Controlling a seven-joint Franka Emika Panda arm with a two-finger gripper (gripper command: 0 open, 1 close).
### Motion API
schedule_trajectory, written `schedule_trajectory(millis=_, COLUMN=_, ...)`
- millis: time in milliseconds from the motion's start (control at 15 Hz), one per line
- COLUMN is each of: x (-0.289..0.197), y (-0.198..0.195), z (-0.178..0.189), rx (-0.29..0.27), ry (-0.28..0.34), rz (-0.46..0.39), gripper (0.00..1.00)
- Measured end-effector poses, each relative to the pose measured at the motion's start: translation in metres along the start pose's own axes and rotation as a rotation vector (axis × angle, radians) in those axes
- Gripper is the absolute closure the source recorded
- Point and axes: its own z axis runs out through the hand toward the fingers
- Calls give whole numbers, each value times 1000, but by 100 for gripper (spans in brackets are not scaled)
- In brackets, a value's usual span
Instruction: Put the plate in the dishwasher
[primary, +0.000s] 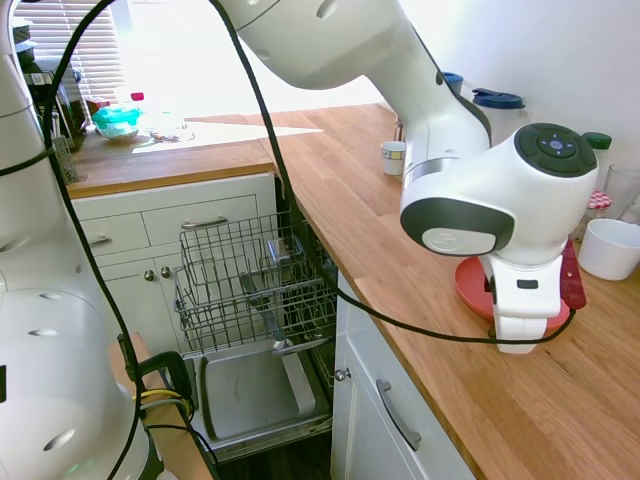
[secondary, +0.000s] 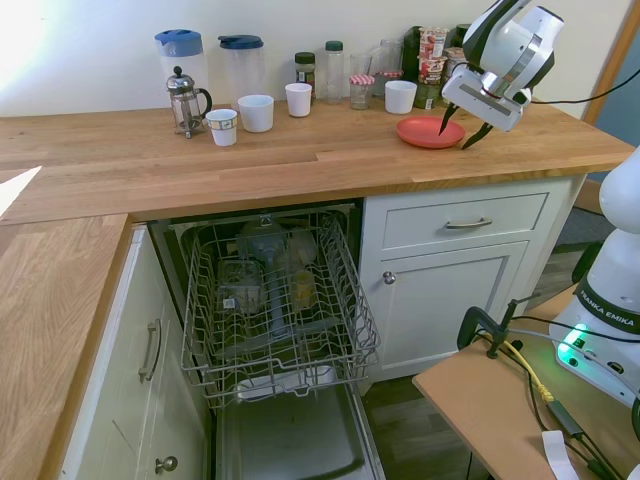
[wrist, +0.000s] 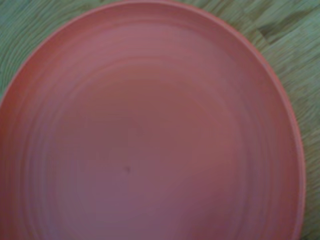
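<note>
Hand (secondary: 462, 128) spread above plate (secondary: 425, 132)

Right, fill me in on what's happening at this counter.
The white Franka arm has its pincer open, hovering just above the coral-red plate, which lies flat on the wooden countertop. The plate fills the wrist view and is not yet gripped. The dishwasher below the counter stands open with its wire rack pulled out, partly loaded, waiting for the plate.
</note>
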Motion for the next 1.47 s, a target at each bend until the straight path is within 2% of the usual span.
schedule_trajectory(millis=1067, x=18, y=5, z=15, rx=91, ry=-55, rz=41, gripper=100)
schedule_trajectory(millis=1333, x=15, y=5, z=16, rx=100, ry=-66, rz=22, gripper=100)
schedule_trajectory(millis=1467, x=1, y=-1, z=11, rx=108, ry=-95, rz=-30, gripper=100)
